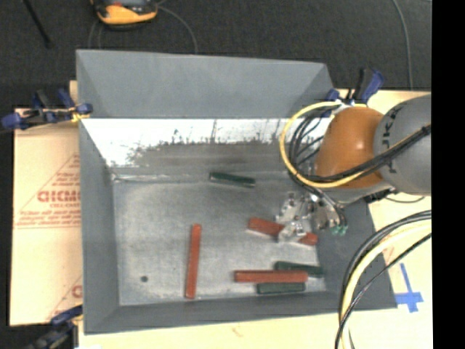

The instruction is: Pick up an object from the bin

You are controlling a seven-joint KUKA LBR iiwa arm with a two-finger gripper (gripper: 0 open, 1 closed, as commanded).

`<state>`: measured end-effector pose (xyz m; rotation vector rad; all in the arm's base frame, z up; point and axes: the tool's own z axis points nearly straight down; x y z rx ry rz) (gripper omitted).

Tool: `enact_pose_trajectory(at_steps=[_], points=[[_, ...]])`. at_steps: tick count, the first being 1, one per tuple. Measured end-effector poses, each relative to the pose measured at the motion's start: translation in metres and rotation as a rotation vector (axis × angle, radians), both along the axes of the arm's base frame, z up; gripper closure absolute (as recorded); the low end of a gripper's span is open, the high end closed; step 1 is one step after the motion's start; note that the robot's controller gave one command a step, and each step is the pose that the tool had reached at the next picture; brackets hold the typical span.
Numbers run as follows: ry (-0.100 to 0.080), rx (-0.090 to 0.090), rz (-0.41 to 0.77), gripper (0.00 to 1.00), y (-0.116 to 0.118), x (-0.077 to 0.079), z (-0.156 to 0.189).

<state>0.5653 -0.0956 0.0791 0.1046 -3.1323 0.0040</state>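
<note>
Pick not yet accomplished: the pincer [299, 222] sits low in the bin [98, 195], the red bar [263, 227] lies unlifted directly beneath the pincer, and whether the pincer is open or closed cannot be told.

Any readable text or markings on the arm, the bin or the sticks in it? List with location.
"KU": dark letters on the grey arm link, partly hidden by the orange wrist cover; the rest cannot be read.
None on the grey metal bin, only scuff marks.
None readable on the red-orange stick, the dark green stick or the others.
</note>
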Motion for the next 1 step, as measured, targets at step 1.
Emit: enact_pose_trajectory(at_steps=[1], points=[[-0.009,0.001,-0.023,1.00,0.0002,0.0016,0.1954]])
